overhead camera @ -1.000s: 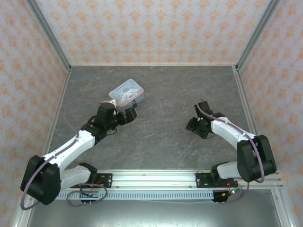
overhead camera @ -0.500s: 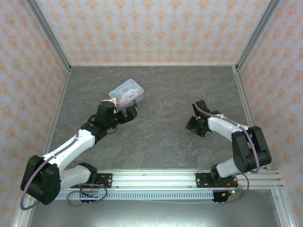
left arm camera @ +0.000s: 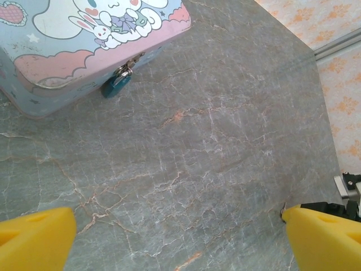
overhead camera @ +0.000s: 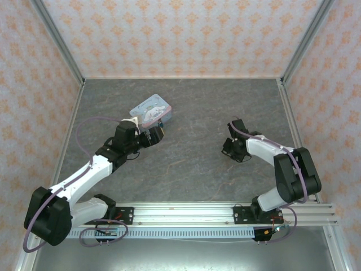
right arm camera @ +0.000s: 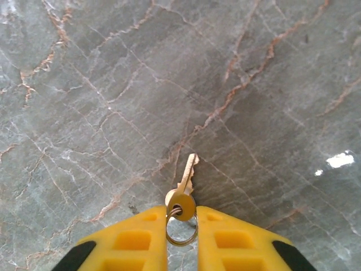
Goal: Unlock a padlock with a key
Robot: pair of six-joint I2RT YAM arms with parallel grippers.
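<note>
The dark teal padlock [left arm camera: 115,84] hangs from the clasp on the near side of the pale blue cartoon tin [left arm camera: 84,45]. My left gripper [left arm camera: 180,240] is open just short of the tin, its yellow fingers [left arm camera: 34,237] wide apart over bare tabletop. In the top view the left gripper [overhead camera: 157,134] sits right below the tin [overhead camera: 151,109]. The small pale key [right arm camera: 187,172] points away from my right gripper [right arm camera: 181,226], whose yellow fingers [right arm camera: 135,237] are closing on its round head and wire ring [right arm camera: 181,231]. The key tip lies on the stone surface. From above, the right gripper [overhead camera: 228,148] is at mid-right.
The grey marbled tabletop [overhead camera: 197,113] is walled by patterned panels, with metal corner posts [overhead camera: 56,39] at the sides. A rail [overhead camera: 180,212] runs along the near edge. A wide stretch of table separates the two grippers.
The right arm's wrist has drawn slightly left and turned, with its fingers now closing on the key. The left gripper has stayed almost still near the tin.
</note>
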